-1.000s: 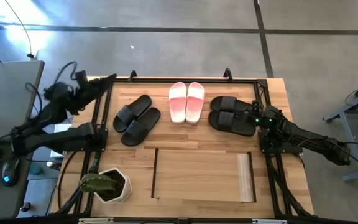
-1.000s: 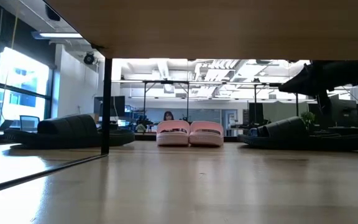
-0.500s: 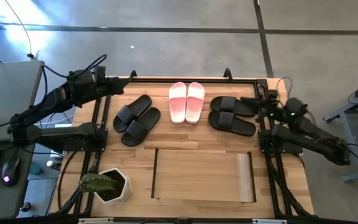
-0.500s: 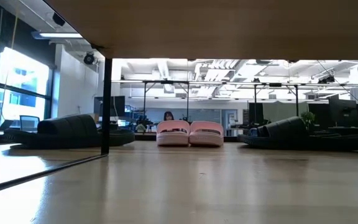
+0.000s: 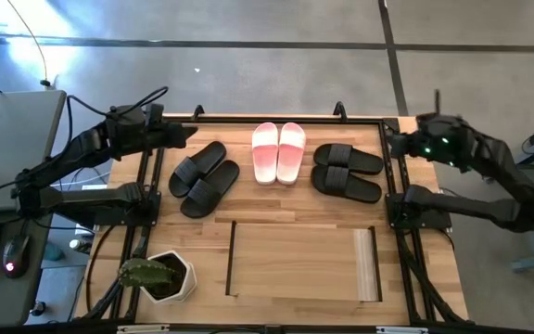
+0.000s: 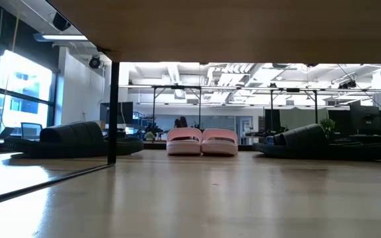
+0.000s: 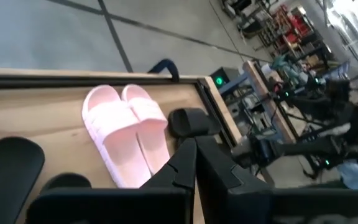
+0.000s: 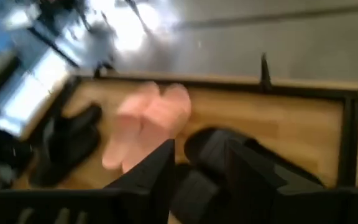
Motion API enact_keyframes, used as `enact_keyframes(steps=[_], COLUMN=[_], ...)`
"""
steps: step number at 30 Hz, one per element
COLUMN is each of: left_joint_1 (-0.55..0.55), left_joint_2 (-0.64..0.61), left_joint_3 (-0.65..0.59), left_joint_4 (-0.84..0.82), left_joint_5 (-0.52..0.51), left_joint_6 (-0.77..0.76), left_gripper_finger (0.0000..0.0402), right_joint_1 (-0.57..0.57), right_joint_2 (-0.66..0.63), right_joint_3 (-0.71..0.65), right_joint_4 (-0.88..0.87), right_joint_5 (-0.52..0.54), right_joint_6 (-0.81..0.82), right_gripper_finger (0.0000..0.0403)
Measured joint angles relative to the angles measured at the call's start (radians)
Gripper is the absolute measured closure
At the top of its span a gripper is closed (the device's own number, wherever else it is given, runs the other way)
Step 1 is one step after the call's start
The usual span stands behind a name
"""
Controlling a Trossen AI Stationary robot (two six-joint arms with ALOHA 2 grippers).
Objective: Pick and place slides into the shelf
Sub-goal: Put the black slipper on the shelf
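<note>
Three pairs of slides rest sole-down along the table's far half: a black pair [image 5: 204, 178] at left, a pink-and-white pair [image 5: 279, 151] in the middle, and a black pair [image 5: 348, 171] at right. The light-wood shelf [image 5: 301, 263] stands at the near middle. My left gripper [image 5: 185, 133] is shut and hovers over the far left corner, beyond the left black pair; in its wrist view the fingers [image 7: 196, 158] meet. My right gripper [image 5: 389, 141] hangs open by the far right edge, above and beyond the right black pair [image 8: 229, 149]. Neither gripper holds anything.
A white hexagonal pot with a cactus [image 5: 160, 276] stands at the near left corner. A black metal frame [image 5: 276, 119] runs along the table's far edge and sides. In the low view the shelf's top panel [image 6: 243, 26] and one dark upright [image 6: 113, 112] fill the foreground.
My right gripper has risen from beside the right black pair and drawn back toward the table's far right corner, leaving the low view. My left gripper has turned and dropped a little, still over the far left corner. The slides have stayed put.
</note>
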Motion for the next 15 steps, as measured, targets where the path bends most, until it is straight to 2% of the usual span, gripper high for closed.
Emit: enact_keyframes(steps=[5,12,15], left_joint_1=[0.0,0.0,0.0], left_joint_2=[0.008,0.013,0.014], left_joint_3=[0.0,0.0,0.0], left_joint_4=[-0.002,-0.002,-0.002], left_joint_5=[0.059,0.099,0.119], left_joint_6=[0.027,0.077,0.105], left_gripper_finger=[0.0401,0.0401,0.0401], right_joint_1=[-0.046,-0.321,-0.433], right_joint_2=[0.2,0.434,0.499], right_joint_3=[0.106,0.253,0.282], right_joint_4=[-0.014,-0.003,-0.002], right_joint_5=[-0.149,-0.539,-0.645], right_joint_6=[-0.118,-0.26,-0.263], right_gripper_finger=[0.0265,0.0265,0.0265])
